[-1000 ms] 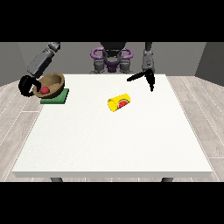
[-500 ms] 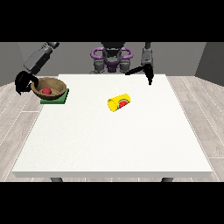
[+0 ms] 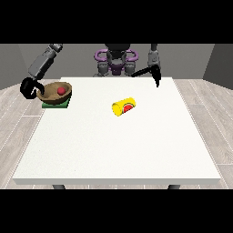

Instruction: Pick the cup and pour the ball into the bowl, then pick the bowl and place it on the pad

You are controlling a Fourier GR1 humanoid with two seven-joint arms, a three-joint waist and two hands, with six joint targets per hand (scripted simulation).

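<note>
Yellow cup (image 3: 124,107) one, brown bowl (image 3: 55,93) one, red ball (image 3: 60,90) one, green pad (image 3: 56,104) one

A large white rectangular table (image 3: 118,145) filled the middle of the view. Pale grey wood-plank floor (image 3: 209,118) lay around it, with a grey wall (image 3: 218,59) far behind.

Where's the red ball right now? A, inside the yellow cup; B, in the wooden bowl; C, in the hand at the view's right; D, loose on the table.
B: the red ball sits inside the wooden bowl, which rests on the green pad.
</note>
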